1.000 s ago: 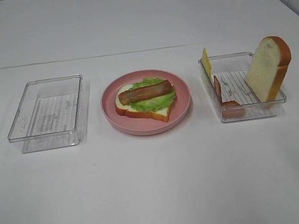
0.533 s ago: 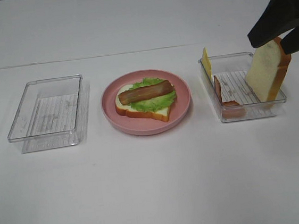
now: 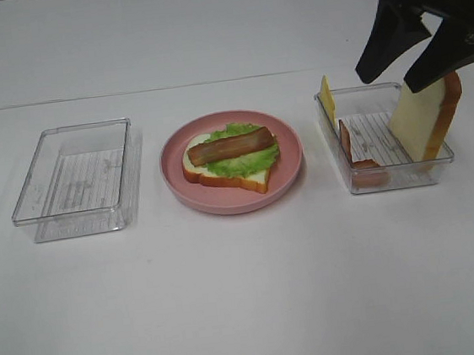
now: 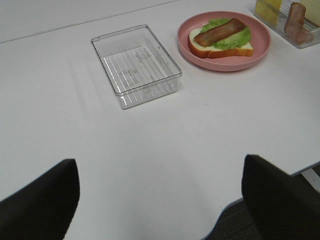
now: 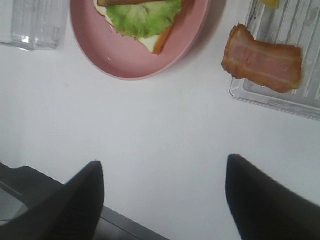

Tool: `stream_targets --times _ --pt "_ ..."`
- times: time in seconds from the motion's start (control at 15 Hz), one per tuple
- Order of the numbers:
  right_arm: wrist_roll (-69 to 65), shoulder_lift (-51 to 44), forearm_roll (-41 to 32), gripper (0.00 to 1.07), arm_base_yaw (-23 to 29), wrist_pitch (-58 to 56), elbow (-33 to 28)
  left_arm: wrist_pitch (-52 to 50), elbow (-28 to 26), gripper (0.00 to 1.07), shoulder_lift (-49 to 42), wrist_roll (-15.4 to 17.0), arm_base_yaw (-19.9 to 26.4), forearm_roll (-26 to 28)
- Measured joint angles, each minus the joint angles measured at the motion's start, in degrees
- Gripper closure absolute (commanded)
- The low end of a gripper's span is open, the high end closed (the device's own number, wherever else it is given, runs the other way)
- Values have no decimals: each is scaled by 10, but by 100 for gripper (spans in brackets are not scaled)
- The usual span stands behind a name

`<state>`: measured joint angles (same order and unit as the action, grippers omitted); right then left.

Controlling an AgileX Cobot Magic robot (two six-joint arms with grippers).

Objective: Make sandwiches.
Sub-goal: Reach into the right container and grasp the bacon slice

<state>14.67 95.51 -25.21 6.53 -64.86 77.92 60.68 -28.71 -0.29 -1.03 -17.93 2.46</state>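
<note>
Right arm reaches in from the upper right corner of the high view, angled down and toward the middle. The right gripper (image 3: 396, 76) hangs over the right-hand clear tray (image 3: 335, 137) with its black fingers (image 3: 376, 48) splayed wide and nothing between them. One tip overlaps the top of the upright bread slice (image 3: 420, 124) leaning at the tray's right end; I can't tell whether it touches. The wrist view agrees: the right gripper (image 5: 162, 161) is spread, only bare white table (image 5: 165, 130) in the gap.

Same tray: yellow cheese (image 3: 327, 97) stands at its upper left corner, and a loose bacon piece (image 3: 361, 164) slumps against the left wall.

The half-built sandwich (image 3: 231, 157) sits centre frame on the pink plate (image 3: 178, 179): a bread base, green lettuce (image 3: 240, 162), and one bacon strip (image 3: 230, 145) lying across the top.

The left gripper (image 4: 159, 160) is out of the high view; its own camera shows it released, fingers far apart above the table, well back from the second clear tray (image 4: 172, 67).
</note>
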Motion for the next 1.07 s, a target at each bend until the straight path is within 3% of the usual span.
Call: stream_targets --times 0.2,0.73,0.93,1.07 --pt "-100 57 103 43 61 -11 60 0 0 23 0 0 0 0" --pt "-150 233 131 44 72 -28 198 -1 0 23 0 0 0 0" --pt "-150 293 138 55 72 -34 218 -1 0 23 0 0 0 0" --pt "-151 303 148 79 72 -34 218 -1 0 23 0 0 0 0"
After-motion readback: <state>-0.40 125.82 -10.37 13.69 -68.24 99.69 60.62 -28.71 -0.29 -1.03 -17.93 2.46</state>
